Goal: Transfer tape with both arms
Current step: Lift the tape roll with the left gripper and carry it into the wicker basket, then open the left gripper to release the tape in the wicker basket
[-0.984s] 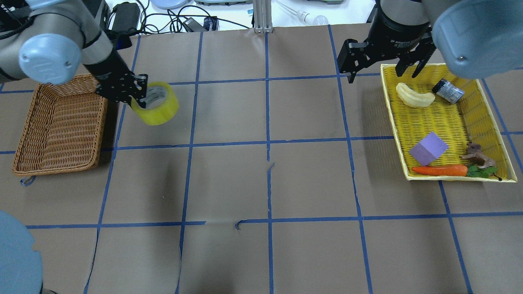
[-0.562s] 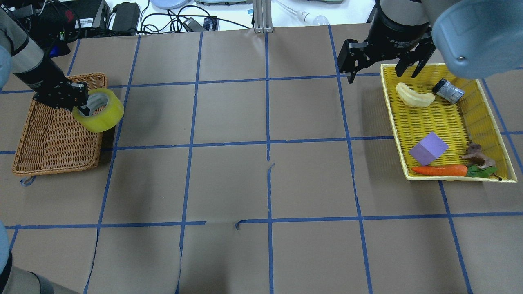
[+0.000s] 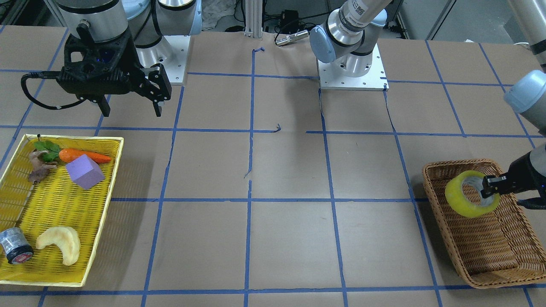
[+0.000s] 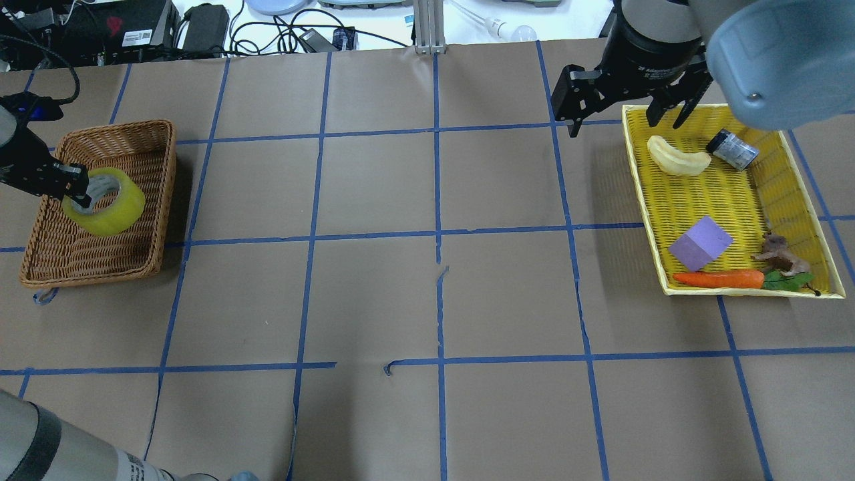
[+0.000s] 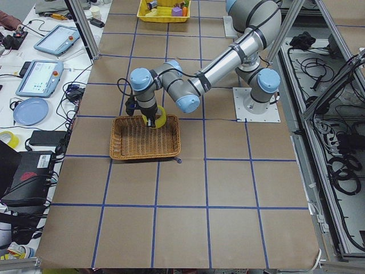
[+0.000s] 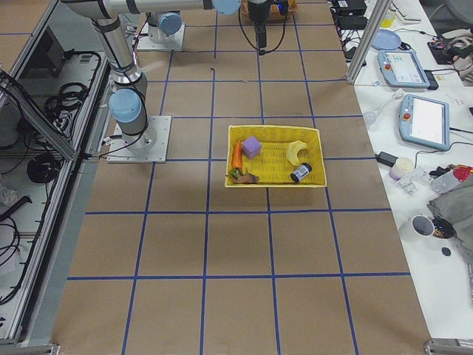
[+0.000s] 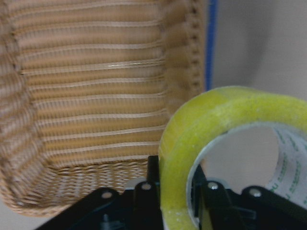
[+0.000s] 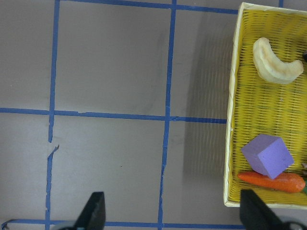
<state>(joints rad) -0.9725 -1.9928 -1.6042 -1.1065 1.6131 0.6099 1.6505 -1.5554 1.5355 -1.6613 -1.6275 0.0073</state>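
Note:
The yellow tape roll (image 4: 110, 204) hangs tilted over the brown wicker basket (image 4: 163, 143) at the table's left end. My left gripper (image 4: 79, 191) is shut on the roll's wall, one finger inside the ring and one outside. The tape (image 3: 463, 200) and left gripper (image 3: 490, 188) also show above the basket (image 3: 428, 179) in the front-facing view. The left wrist view shows the tape (image 7: 216, 120) held over the basket floor (image 7: 96, 96). My right gripper (image 4: 624, 113) is open and empty, hovering by the far left corner of the yellow tray (image 4: 641, 194).
The yellow tray holds a pale banana-shaped piece (image 4: 678, 157), a small grey cylinder (image 4: 733, 148), a purple cube (image 4: 700, 244) and a carrot (image 4: 718, 278). Brown paper with blue tape lines covers the table. Cables and devices lie beyond the far edge.
My left arm has carried the tape leftward, from beside the basket to above its inside. The right arm has not moved.

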